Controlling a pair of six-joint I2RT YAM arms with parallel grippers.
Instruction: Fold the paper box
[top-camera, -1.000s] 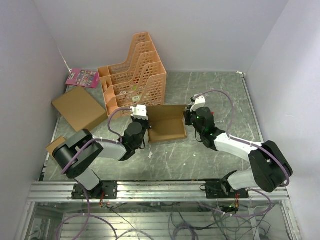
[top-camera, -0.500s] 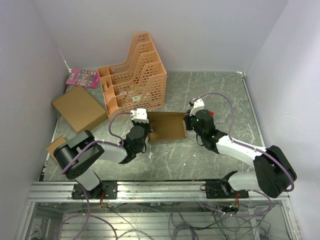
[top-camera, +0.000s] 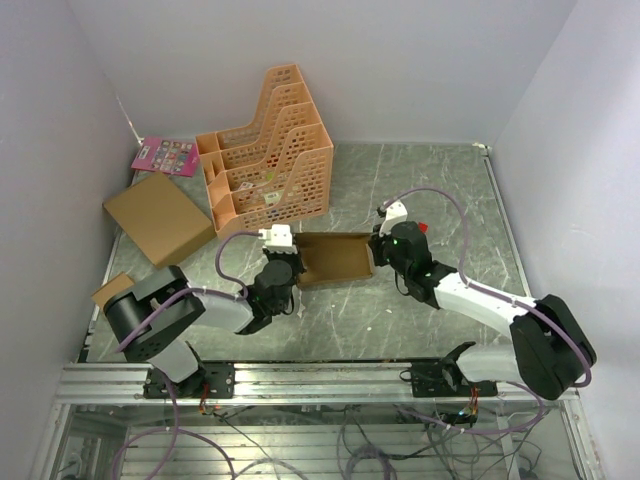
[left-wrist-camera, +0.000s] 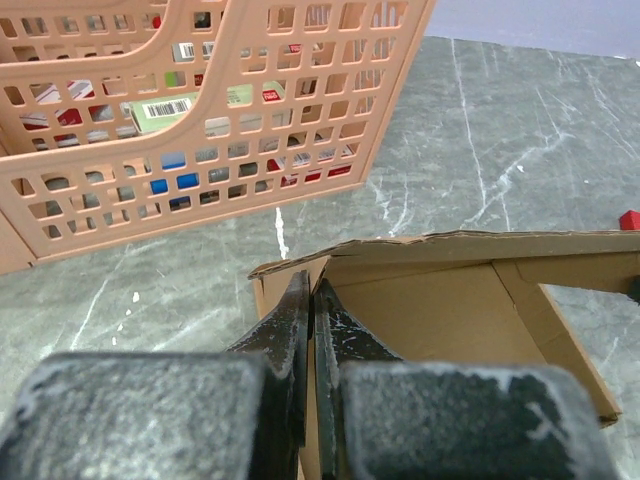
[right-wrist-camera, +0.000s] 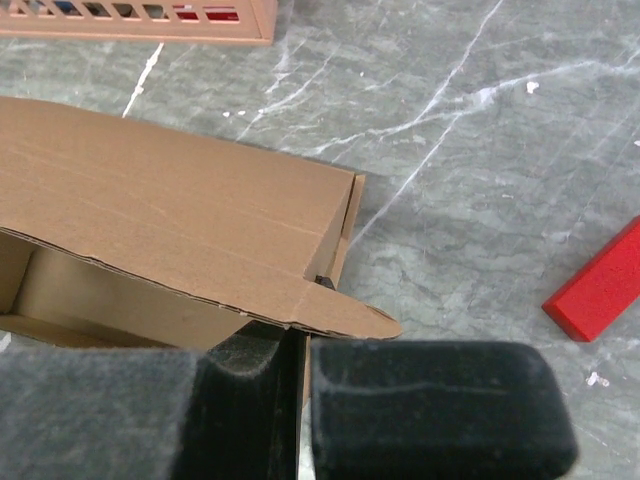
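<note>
The paper box (top-camera: 335, 262) is brown cardboard and stands in the middle of the table, its walls raised and its top flap leaning over the inside. My left gripper (top-camera: 293, 264) is shut on the left end of the box's top flap; in the left wrist view the fingers (left-wrist-camera: 298, 320) pinch that flap's left corner. My right gripper (top-camera: 375, 255) is shut on the right end of the top flap. In the right wrist view the top flap (right-wrist-camera: 180, 215) lies over the right gripper (right-wrist-camera: 300, 340), with a rounded tab sticking out above it.
An orange perforated file rack (top-camera: 265, 150) stands just behind the box. A larger flat cardboard box (top-camera: 158, 215) and a smaller one (top-camera: 110, 290) lie at the left. A pink card (top-camera: 165, 155) is at the back left. A red block (top-camera: 424, 227) lies right of the box.
The box's tall rear panel has tipped forward over the box, so it looks shorter from above. Both grippers kept their grips and shifted slightly nearer.
</note>
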